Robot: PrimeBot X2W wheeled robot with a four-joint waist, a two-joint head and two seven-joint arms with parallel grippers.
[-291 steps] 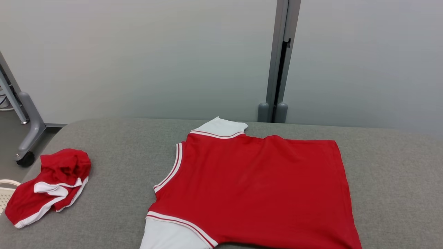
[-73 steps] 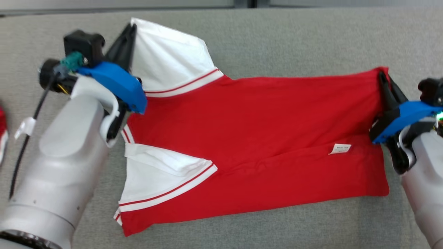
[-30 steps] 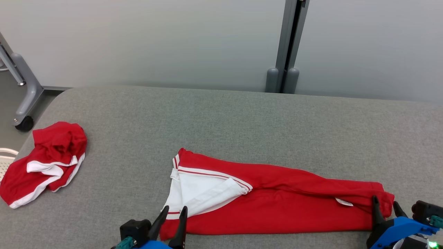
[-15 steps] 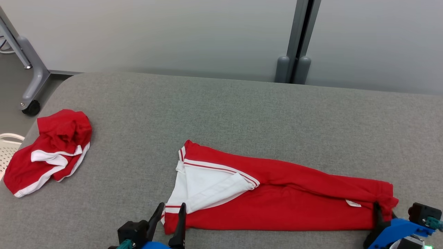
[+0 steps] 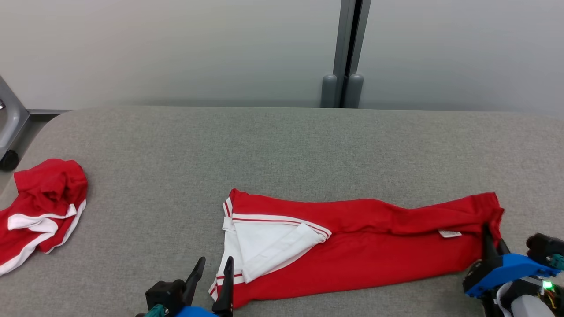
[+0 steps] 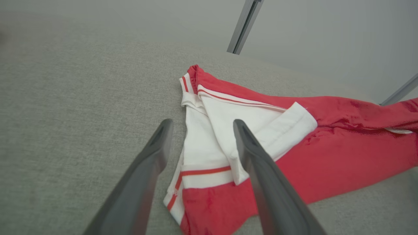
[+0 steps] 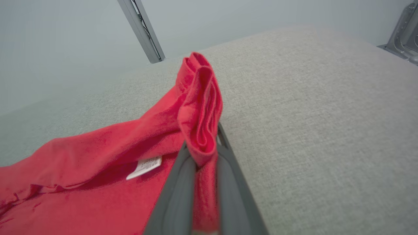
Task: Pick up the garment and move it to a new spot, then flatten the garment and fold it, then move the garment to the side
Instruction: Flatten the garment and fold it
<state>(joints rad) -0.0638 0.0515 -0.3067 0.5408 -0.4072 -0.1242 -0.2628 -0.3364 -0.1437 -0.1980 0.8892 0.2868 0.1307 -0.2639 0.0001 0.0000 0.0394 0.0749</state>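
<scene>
The red garment (image 5: 374,251) with white sleeves lies folded into a long strip across the near part of the grey padded table (image 5: 282,145). My left gripper (image 5: 215,264) stands open at the strip's left end. In the left wrist view the left gripper (image 6: 201,124) straddles the edge of the white sleeve (image 6: 228,130) without holding it. My right gripper (image 5: 489,235) is shut on the garment's right end. In the right wrist view the red hem (image 7: 199,107) bunches up out of the closed right gripper (image 7: 205,147), with a white label (image 7: 145,167) beside it.
A second red and white garment (image 5: 39,211) lies crumpled at the table's left edge. A grey post (image 5: 346,53) stands against the pale wall behind the table. A caster and frame leg (image 5: 9,145) stand on the floor at far left.
The right gripper has dragged the garment's right end toward the far side, so the strip now slants less. The left gripper stays open by the sleeve. The head camera has shifted.
</scene>
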